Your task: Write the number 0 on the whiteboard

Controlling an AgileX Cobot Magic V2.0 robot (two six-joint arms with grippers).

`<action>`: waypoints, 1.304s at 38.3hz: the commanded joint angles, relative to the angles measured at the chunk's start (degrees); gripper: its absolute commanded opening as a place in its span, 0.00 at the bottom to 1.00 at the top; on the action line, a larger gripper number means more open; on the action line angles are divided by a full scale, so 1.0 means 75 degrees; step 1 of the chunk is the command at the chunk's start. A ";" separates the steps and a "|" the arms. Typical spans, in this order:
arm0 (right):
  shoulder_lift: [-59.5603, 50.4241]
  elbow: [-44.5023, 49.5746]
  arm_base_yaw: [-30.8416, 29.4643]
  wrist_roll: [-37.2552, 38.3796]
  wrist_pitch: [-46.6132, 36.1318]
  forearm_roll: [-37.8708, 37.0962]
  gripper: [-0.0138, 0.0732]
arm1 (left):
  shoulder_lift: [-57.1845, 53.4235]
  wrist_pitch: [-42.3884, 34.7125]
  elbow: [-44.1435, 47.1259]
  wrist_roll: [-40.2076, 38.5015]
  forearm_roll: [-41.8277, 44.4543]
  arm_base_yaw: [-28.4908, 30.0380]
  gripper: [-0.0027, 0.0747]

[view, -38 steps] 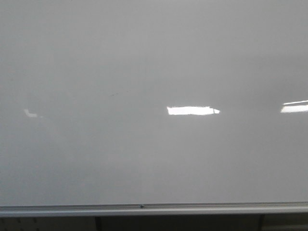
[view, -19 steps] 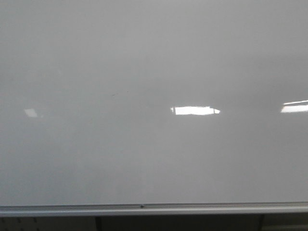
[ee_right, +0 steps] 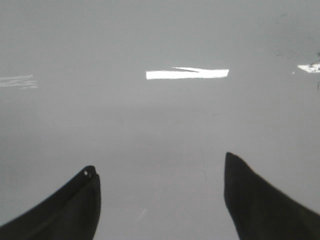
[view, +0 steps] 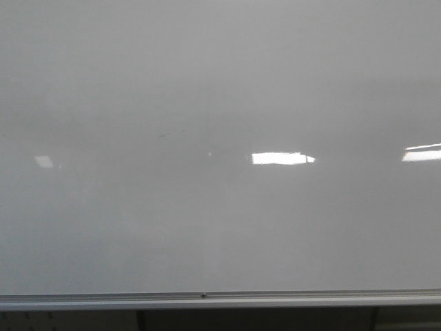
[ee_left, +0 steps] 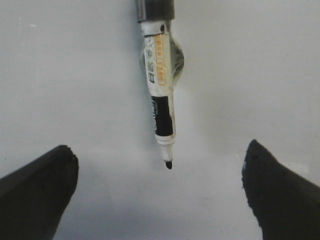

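The whiteboard (view: 220, 83) fills the front view, glossy pale grey, with a silver rail (view: 207, 298) along its lower edge. No number 0 shows on it; there is only a faint dark speck (view: 163, 135). Neither gripper shows in the front view. In the left wrist view my left gripper (ee_left: 159, 148) is open, its black fingers (ee_left: 40, 185) wide apart. A white and black marker (ee_left: 160, 85) lies ahead of them against the pale board (ee_left: 75, 75), uncapped, with its black tip (ee_left: 168, 164) pointing toward the gripper. My right gripper (ee_right: 159, 162) is open and empty over the grey board (ee_right: 160, 120).
Bright light reflections lie on the board in the front view (view: 279, 158) and at its right edge (view: 422, 154). A dark strip (view: 255, 320) runs below the rail. A round dark shape (ee_left: 176, 59) sits behind the marker's body.
The bright reflection in the middle of the board has shrunk from its left end. A tiny bright spot has appeared to its left. The board itself is unchanged.
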 commanded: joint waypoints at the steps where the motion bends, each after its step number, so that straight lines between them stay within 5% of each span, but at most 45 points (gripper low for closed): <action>1: 0.0120 -0.0259 -0.0047 0.0000 -0.0630 -0.0060 0.78 | 0.0408 -0.0764 -0.0537 -0.0072 0.0074 -0.0006 0.85; 22: 0.0120 -0.0259 -0.0047 0.0000 -0.0470 -0.0060 0.78 | 0.1474 -0.1423 -0.1118 -0.0072 0.0074 -0.0006 0.79; 44: 0.0120 -0.0259 -0.0047 0.0000 -0.0472 -0.0060 0.78 | 0.1570 -0.1244 -0.1118 -0.0072 0.0074 -0.0006 0.01; 50: 0.0120 -0.0259 -0.0047 0.0000 -0.0440 -0.0060 0.78 | 0.1444 -0.0401 -0.1148 -0.0072 -0.0261 -0.0081 0.01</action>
